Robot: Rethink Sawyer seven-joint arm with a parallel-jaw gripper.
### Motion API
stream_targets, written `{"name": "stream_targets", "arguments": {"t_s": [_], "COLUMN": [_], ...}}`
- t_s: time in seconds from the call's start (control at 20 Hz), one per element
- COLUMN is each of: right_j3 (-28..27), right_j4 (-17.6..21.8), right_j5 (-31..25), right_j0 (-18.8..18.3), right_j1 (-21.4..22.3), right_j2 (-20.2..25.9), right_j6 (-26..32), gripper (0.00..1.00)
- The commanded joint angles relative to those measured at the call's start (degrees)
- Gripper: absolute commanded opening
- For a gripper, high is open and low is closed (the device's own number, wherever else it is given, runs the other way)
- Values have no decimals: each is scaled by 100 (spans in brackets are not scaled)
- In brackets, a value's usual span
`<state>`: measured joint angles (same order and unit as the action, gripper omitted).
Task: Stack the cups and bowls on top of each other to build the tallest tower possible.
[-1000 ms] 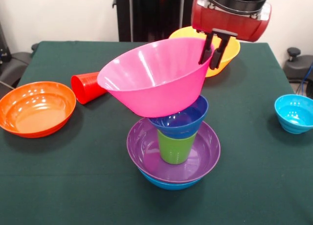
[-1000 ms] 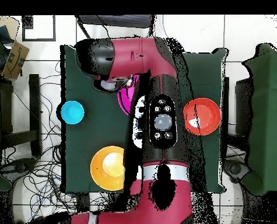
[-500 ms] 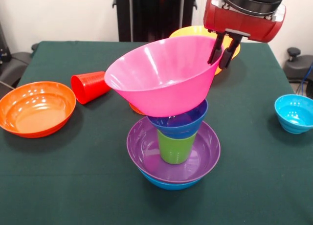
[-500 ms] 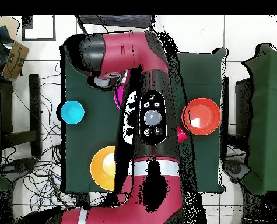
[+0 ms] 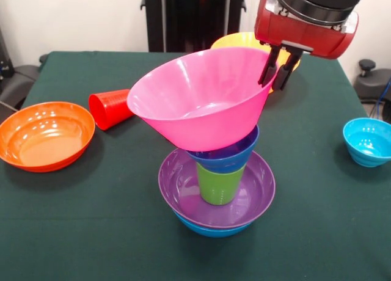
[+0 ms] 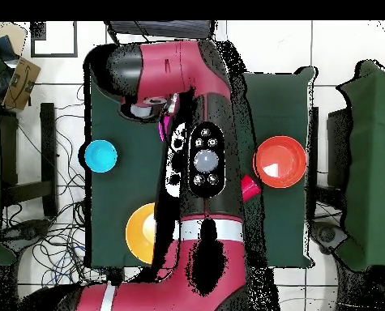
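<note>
The tower stands at the table's middle: a blue bowl [image 5: 208, 229] at the bottom, a purple bowl [image 5: 181, 184] in it, a green cup [image 5: 219, 184], then a small dark blue bowl [image 5: 227, 156]. On top rests the large pink bowl [image 5: 195, 98], tilted with its left rim low. My gripper [image 5: 276, 70] is shut on the pink bowl's raised right rim. A red cup [image 5: 110, 108] lies on its side to the left. In the overhead view my arm hides the tower, apart from a pink sliver [image 6: 164, 129].
A big orange bowl [image 5: 46, 134] [image 6: 280, 162] sits far left in the front view. A yellow bowl [image 5: 241, 41] [image 6: 140, 233] stands behind the tower. A small cyan bowl [image 5: 368, 140] [image 6: 100, 155] is at the right. The red cup [image 6: 250, 188] peeks beside my arm.
My gripper moved right, carrying the pink bowl's rim with it. The bowl's base has slid rightward over the small dark blue bowl.
</note>
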<state>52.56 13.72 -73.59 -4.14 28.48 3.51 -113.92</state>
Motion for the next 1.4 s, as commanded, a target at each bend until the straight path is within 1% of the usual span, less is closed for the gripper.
{"name": "stream_targets", "arguments": {"t_s": [0.05,0.5,0.7,1.4], "right_j3": [-107,-247,-328,-574], "right_j4": [155,-10,-15,-68], "right_j5": [-41,-247,-295,-273], "right_j0": [117,200,248,357], "right_j1": [-104,-209,-244,-393], "right_j2": [126,154,125,-34], "right_j6": [-211,-396,-447,-525], "gripper": [0,0,0,0]}}
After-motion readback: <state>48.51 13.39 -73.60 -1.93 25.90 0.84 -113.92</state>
